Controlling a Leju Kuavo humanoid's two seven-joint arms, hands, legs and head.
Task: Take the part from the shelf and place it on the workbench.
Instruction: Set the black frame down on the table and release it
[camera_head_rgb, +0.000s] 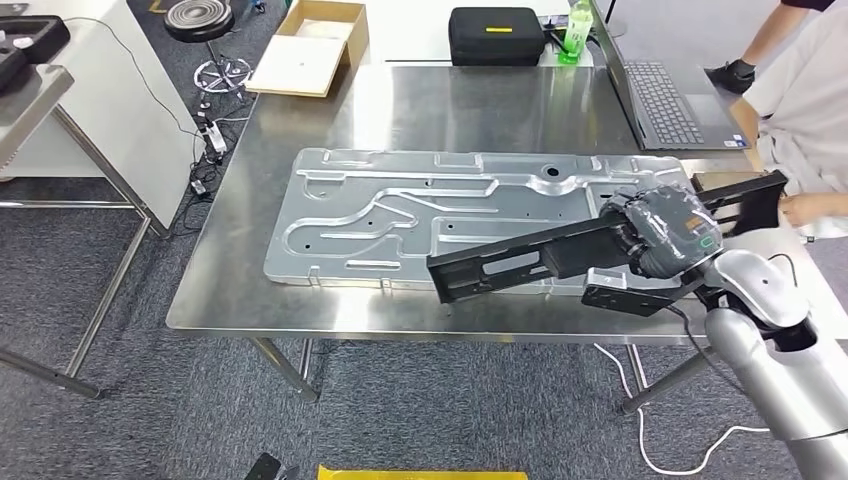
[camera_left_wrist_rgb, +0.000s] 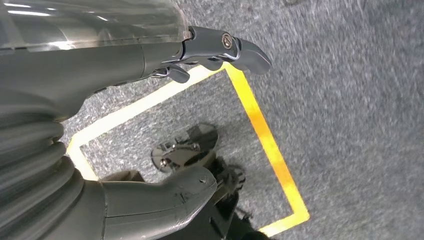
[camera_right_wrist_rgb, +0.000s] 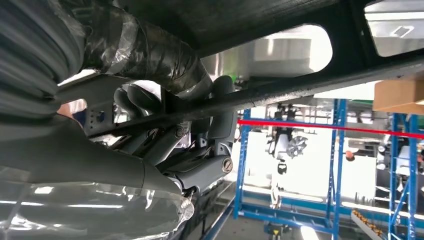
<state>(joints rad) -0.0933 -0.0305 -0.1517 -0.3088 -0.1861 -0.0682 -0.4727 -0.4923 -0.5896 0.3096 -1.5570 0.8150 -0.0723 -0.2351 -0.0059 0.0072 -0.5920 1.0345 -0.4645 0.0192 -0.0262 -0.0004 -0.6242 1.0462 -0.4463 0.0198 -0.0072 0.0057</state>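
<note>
- The right hand (camera_head_rgb: 668, 232) has its fingers (camera_right_wrist_rgb: 150, 107) wrapped around a long black slotted plastic bar (camera_head_rgb: 520, 262), held above the near right part of the shiny steel bench (camera_head_rgb: 230, 270).
- The bar hangs partly over a large stamped grey metal panel (camera_head_rgb: 400, 215) lying on the bench.
- The left hand (camera_left_wrist_rgb: 150, 60) hangs over grey carpet, fingers apart, holding nothing.
- Advice: lower the bar level, clear of the panel edge if possible, releasing only once it rests flat.
- A person's hand (camera_head_rgb: 735, 75) is near a grey laptop (camera_head_rgb: 665, 100); keep away from it.

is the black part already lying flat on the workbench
No, the right robot hand holds the black part above the workbench and the silver panel.
</note>
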